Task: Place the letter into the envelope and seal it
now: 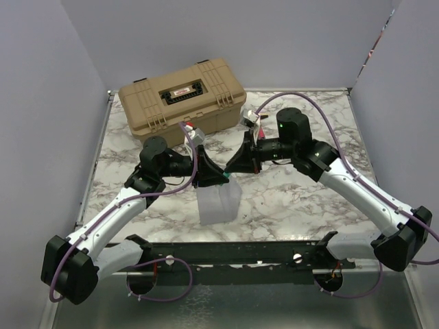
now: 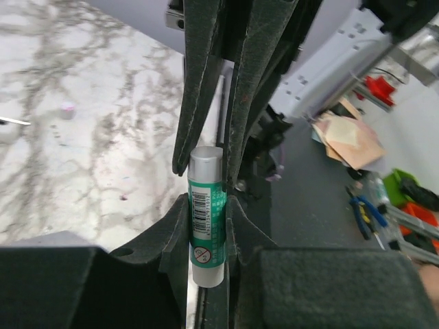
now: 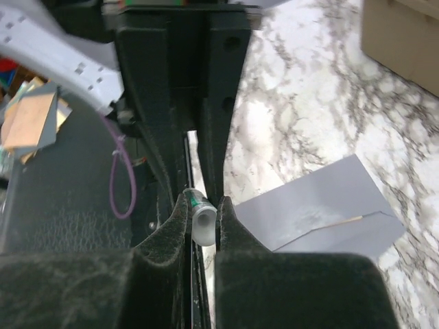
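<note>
Green-labelled glue stick [image 2: 206, 219], its long axis running from my left gripper [image 2: 206, 236], clamped on the body, to my right gripper [image 3: 204, 221], clamped on the cap [image 2: 204, 161]; envelope [image 3: 322, 205] flat beneath both.

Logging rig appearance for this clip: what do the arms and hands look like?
The left arm and right arm have pale grey links, black joints and a purple cable alongside. A green light shows on the right arm. The left hand and right hand are black with tapered, rough-textured fingers.
</note>
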Motion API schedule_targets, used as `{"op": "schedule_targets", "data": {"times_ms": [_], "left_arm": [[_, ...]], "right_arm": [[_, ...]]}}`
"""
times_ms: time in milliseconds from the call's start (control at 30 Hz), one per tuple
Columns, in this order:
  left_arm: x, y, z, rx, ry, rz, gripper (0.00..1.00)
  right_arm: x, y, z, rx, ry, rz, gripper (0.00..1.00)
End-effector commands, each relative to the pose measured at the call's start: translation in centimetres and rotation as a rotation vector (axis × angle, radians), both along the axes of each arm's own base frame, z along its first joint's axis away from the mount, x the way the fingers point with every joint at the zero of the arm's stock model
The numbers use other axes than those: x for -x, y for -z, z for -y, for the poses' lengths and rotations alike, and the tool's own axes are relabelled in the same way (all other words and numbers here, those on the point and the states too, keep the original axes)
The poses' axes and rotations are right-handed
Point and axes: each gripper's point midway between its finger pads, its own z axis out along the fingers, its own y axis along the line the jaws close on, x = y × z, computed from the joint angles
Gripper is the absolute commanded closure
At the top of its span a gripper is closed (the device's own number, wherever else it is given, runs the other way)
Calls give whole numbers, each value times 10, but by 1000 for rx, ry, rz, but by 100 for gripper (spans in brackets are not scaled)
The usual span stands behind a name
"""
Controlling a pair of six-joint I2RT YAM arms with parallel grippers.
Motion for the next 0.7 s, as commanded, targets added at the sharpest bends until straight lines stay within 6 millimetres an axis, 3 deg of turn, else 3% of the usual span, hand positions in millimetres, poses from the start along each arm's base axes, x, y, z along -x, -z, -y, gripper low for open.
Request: {"op": "schedule_targets", "data": {"times_ms": [0, 67, 167, 233, 333, 367, 433, 500, 567, 667], "left_arm": [[-59, -28, -4, 19, -321, 129, 100], [-66, -26, -7, 7, -361, 135, 100], [-61, -26, -6, 8, -335, 133, 100], [-61, -26, -6, 10, -342, 135, 100], [-60, -31, -9, 19, -356, 141, 100], [-58, -33, -9, 24, -351, 146, 100], [-52, -35, -9, 28, -323, 146, 100], [-42, -34, -7, 26, -267, 138, 100], [-31, -32, -4, 25, -194, 126, 100], [-13, -28, -2, 22, -80, 115, 100]], "right_arm": [[-30, 12, -18, -12, 219, -206, 99], [-47, 3, -21, -51, 363, -315, 99], [-60, -21, -25, -151, 548, -470, 99], [-68, -21, -21, -170, 670, -564, 99], [-67, -23, -19, -195, 688, -591, 99], [-66, -24, -17, -187, 683, -566, 91], [-63, -26, -10, -176, 672, -495, 58], [-58, -34, -2, -174, 633, -380, 38], [-49, -38, 4, -151, 566, -248, 31], [-31, -36, 7, -89, 426, -103, 30]]}}
